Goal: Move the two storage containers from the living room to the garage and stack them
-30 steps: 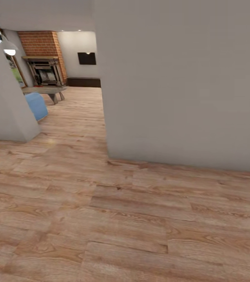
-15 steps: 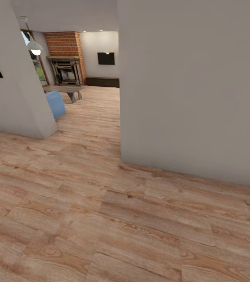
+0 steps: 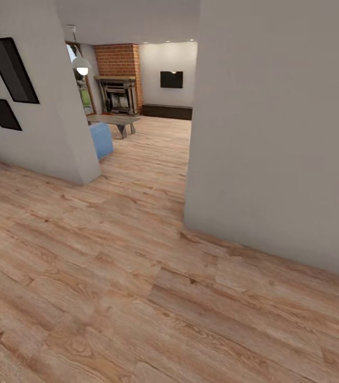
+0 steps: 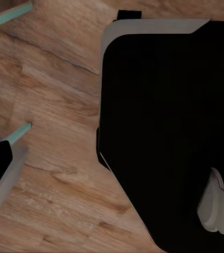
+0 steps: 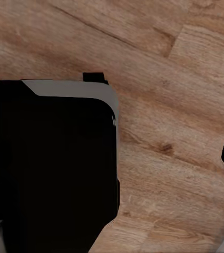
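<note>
While I'm moving in the hallway on the wood plank floor (image 3: pixel 111 276), the head cam looks past a grey wall corner (image 3: pixel 191 159) into the living room (image 3: pixel 153 127): brick fireplace (image 3: pixel 119 80), blue sofa (image 3: pixel 101 139), low table (image 3: pixel 117 121). Containers aren't anywhere I can spot. Wrist cams mostly catch the robot's black base (image 4: pixel 169 132), so I can't tell either tool's state.

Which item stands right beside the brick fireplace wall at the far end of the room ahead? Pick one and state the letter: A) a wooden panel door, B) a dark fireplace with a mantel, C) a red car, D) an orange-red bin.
B: in the head view a dark fireplace with a mantel sits against the brick wall, beyond the low table and the blue sofa.
</note>
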Motion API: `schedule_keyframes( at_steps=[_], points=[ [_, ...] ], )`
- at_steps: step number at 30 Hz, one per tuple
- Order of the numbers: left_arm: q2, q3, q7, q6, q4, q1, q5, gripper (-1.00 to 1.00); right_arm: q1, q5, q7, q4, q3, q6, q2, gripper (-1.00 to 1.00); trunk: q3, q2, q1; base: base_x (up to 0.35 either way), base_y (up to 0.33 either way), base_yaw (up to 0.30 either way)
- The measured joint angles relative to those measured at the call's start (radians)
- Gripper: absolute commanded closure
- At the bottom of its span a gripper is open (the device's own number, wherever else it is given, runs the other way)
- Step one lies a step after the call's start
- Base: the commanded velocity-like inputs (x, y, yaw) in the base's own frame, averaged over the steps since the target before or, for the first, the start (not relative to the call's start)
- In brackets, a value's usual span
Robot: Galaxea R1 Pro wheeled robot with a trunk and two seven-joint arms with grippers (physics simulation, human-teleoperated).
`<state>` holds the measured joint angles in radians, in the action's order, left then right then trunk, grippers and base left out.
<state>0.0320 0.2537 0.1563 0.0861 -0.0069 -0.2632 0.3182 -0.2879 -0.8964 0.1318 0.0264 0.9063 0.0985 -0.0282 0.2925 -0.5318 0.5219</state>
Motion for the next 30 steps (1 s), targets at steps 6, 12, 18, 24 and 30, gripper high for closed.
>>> schedule_keyframes(
  at_steps=[6, 12, 18, 24, 30],
  points=[
    [0.0, 0.0, 0.0, 0.0, 0.0, 0.0, 0.0, -1.0, 0.0, 0.001, 0.0, 0.0, 0.0, 0.0, 0.0, -1.0, 0.0, 0.0, 0.0, 0.322, 0.0, 0.274],
    [0.0, 0.0, 0.0, 0.0, 0.0, 0.0, 0.0, -1.0, -0.001, 0.0, 0.0, 0.0, 0.0, 0.0, 0.0, -1.0, 0.0, 0.0, 0.0, 0.322, 0.0, 0.274],
    [0.0, 0.0, 0.0, 0.001, 0.0, 0.0, 0.0, -1.0, 0.0, 0.0, 0.0, 0.0, 0.0, 0.002, 0.0, -1.0, 0.0, 0.0, 0.0, 0.322, 0.0, 0.097],
    [0.0, 0.0, 0.0, 0.002, 0.0, 0.0, 0.0, -1.0, 0.0, -0.001, 0.0, 0.0, 0.0, 0.002, 0.0, -1.0, 0.0, 0.0, 0.0, 0.322, 0.0, 0.009],
    [0.0, 0.0, 0.0, 0.002, 0.0, 0.0, 0.0, -1.0, 0.0, 0.0, 0.0, 0.0, 0.0, 0.002, 0.0, -1.0, 0.0, 0.0, 0.0, 0.322, 0.0, 0.001]
  ],
)
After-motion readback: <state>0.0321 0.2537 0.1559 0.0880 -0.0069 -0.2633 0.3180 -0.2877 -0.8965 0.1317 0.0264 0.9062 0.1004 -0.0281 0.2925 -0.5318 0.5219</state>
